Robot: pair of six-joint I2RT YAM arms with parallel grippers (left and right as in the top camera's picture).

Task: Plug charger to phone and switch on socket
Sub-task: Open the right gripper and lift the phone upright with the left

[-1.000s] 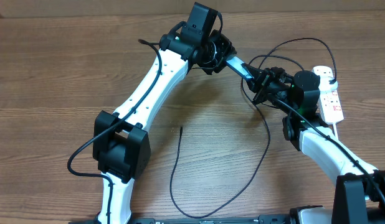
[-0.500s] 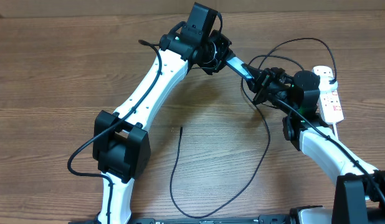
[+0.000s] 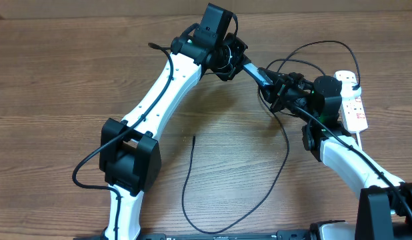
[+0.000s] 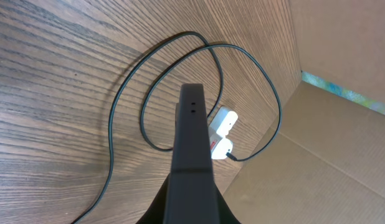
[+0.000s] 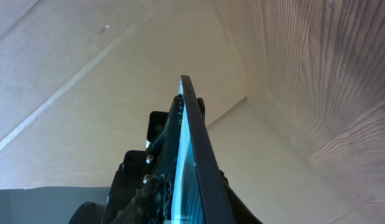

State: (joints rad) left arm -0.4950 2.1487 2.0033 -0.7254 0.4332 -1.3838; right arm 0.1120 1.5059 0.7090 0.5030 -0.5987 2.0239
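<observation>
The phone (image 3: 256, 73) is held in the air, edge-on, between both grippers at the back of the table. My left gripper (image 3: 238, 65) is shut on one end; in the left wrist view the phone (image 4: 192, 149) shows as a dark slab. My right gripper (image 3: 278, 87) is opening at the other end; in the right wrist view the phone's blue screen (image 5: 187, 168) is seen edge-on. The charger cable (image 3: 186, 193) lies loose on the table, its free tip (image 3: 195, 137) at mid-table. The white socket (image 3: 355, 107) lies at the right, also visible in the left wrist view (image 4: 220, 132).
A cardboard wall (image 4: 329, 155) runs along the back edge of the table, close behind the socket. The black cable loops (image 3: 313, 50) around and behind the right arm. The wood table (image 3: 59, 80) extends to the left.
The phone has turned slightly more on edge, so less of its blue screen shows from above. The arms and the cable have hardly moved.
</observation>
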